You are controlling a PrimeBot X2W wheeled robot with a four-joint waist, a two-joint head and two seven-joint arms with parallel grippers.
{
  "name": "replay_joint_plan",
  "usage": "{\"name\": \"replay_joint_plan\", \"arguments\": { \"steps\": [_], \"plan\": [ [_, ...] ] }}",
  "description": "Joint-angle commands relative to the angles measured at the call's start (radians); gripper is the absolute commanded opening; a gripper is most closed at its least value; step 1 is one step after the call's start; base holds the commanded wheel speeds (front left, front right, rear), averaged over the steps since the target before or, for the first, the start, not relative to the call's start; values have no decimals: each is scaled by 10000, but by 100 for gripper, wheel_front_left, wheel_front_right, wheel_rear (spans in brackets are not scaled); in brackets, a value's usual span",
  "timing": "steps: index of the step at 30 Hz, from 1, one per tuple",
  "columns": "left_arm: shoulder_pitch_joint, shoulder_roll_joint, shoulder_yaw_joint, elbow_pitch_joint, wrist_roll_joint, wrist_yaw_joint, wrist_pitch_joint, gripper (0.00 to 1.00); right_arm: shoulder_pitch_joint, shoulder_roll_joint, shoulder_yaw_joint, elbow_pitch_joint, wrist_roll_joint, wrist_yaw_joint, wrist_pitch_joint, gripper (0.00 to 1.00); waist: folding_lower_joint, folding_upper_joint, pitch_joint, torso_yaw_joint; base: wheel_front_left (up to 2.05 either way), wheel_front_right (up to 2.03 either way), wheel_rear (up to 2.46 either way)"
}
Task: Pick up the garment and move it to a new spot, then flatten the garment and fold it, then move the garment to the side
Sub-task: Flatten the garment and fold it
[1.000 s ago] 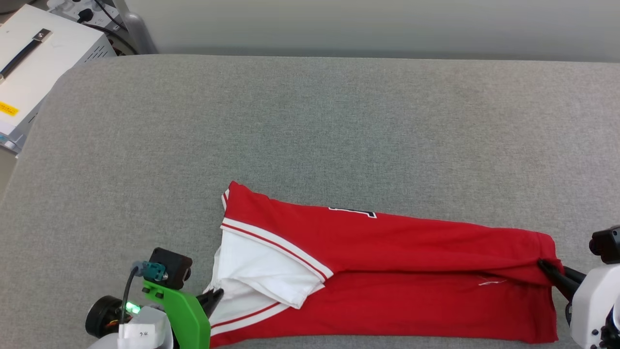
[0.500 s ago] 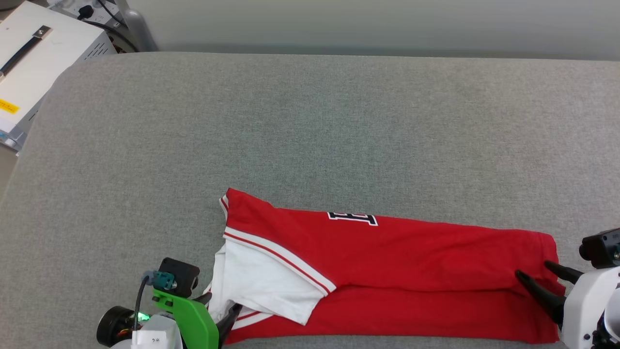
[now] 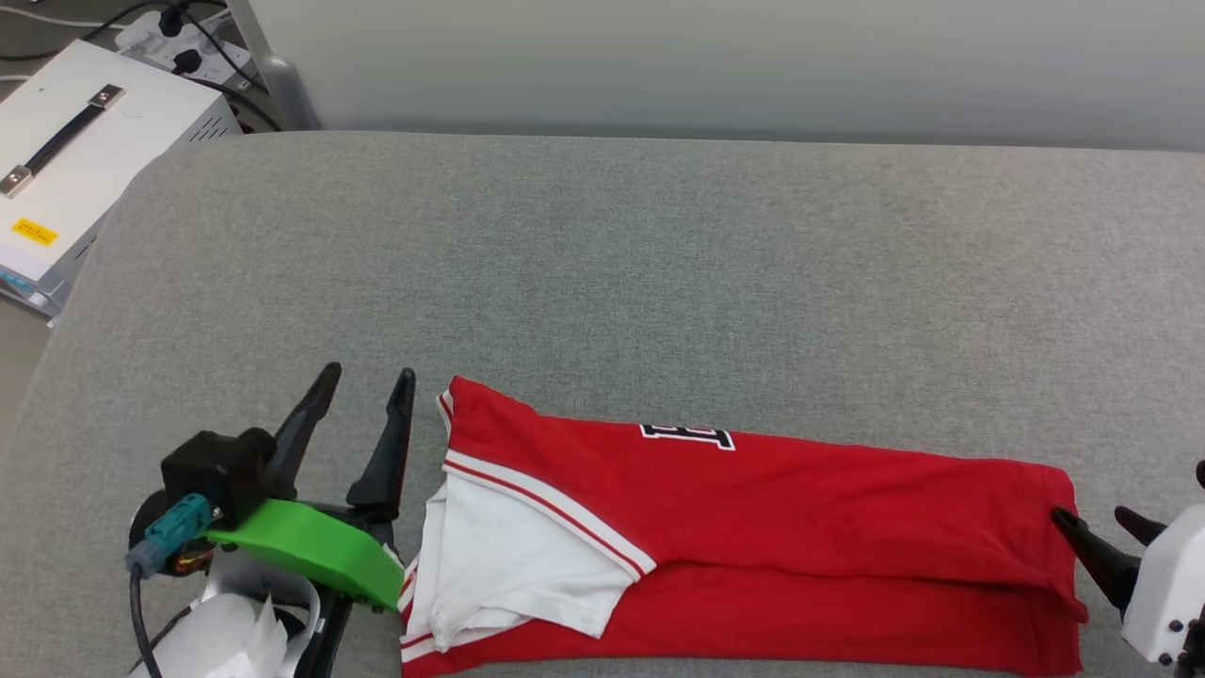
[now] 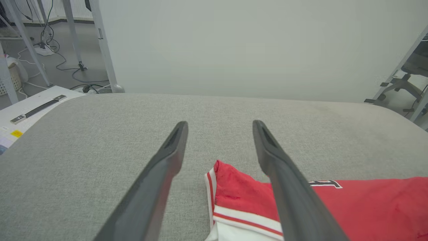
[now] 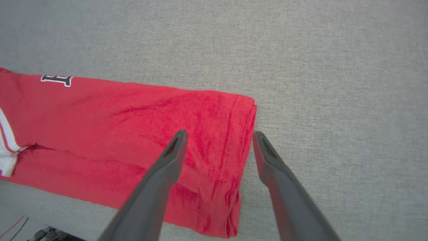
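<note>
The garment [image 3: 772,527] lies folded lengthwise as a long red band along the near edge of the grey surface [image 3: 621,264]. Its white sleeve with striped trim is at the left, and a dark white-outlined print peeks out at its far fold. Just left of the collar end my left gripper [image 3: 367,381] stands open, raised, holding nothing; the left wrist view shows the garment [image 4: 240,194] under and between its fingers. My right gripper [image 3: 1097,516] is open at the hem end; in the right wrist view the red hem [image 5: 234,140] lies below its spread fingers.
A white box with a black handle [image 3: 85,169] stands beyond the surface's far-left corner, with cables and a power strip [image 3: 184,42] behind it. A pale wall [image 3: 715,56] runs along the far side. Metal frame legs [image 4: 103,47] stand on the floor to the left.
Both grippers opened and let go of the garment, which settled flat. The left gripper lifted and drew away to the left of the collar end; the right backed off the hem.
</note>
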Motion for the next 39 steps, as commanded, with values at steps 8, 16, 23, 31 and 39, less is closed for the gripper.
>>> {"name": "replay_joint_plan", "arguments": {
  "steps": [8, 16, 23, 31, 39],
  "plan": [
    [259, -902, 1540, 160, 1506, -259, -608, 100, 249, 1591, -1341, 565, -1330, -6, 635, 100, 0, 120, 272, 196, 0, 0, 0],
    [739, -1779, 2760, 559, 2473, -1345, -613, 100, 93, 2121, -1752, 1442, -1526, -6, 578, 100, 0, 120, 422, 285, 0, 0, 0],
    [742, -2298, 3381, 880, 3021, -2062, -614, 100, 8, 2188, -1323, 2407, -1076, -6, 230, 100, 0, 120, 590, 347, 0, 0, 0],
    [691, -2709, 3880, 1245, 3522, -2669, -614, 100, -108, 1933, 134, 2912, 336, -6, -127, 100, 0, 120, 642, 369, 0, 0, 0],
    [660, -2966, 4100, 1514, 3818, -2960, -614, 100, -277, 1700, 893, 3344, 749, -6, -712, 36, 0, 120, 505, 397, 0, 0, 0]
  ]
}}
